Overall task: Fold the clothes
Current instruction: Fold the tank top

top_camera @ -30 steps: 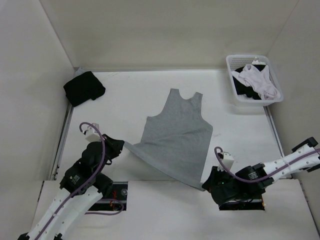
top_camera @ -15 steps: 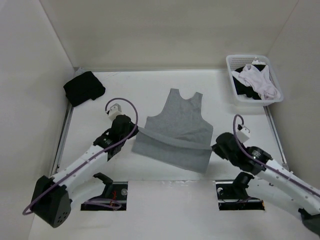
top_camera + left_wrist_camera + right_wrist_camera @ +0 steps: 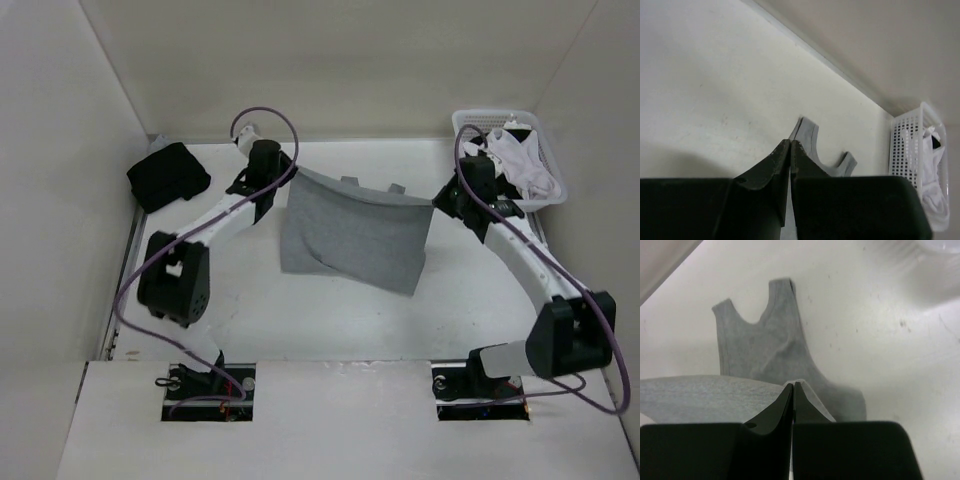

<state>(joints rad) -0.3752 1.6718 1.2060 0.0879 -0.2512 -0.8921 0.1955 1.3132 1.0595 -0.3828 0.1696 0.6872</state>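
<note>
The shirt point(image 3: 350, 240) lies mid-counter point(image 3: 300, 330), doubled over on itself. Its nearest edge is a fold that rests on the counter and runs roughly left to right. From that fold the upper layer rises and slopes away toward the far wall. The layer ends in the hem, which is stretched as a taut line across the shirt's width.

Each end of that line is pinched in a gripper. The left gripper point(image 3: 286, 182) is clamped on the left hem corner and the right gripper point(image 3: 434, 206) on the right one. Both wrist views show the fingers pressed together on thin grey cloth. The left corner sits a little farther back than the right, so the hem is slightly skewed.

Just beyond the hem, the two shoulder straps point(image 3: 347, 181) peek out flat on the counter. The shirt's long axis runs near to far, and the hem hangs above the neck end, almost at the straps. To my eye the next move is mostly a descent that lays the hem down skewed, with its left end farther back than its right.

Farther out, the black bundle point(image 3: 168, 175) sits left and the basket point(image 3: 472, 178) of whites right, both well apart from the shirt.
</note>
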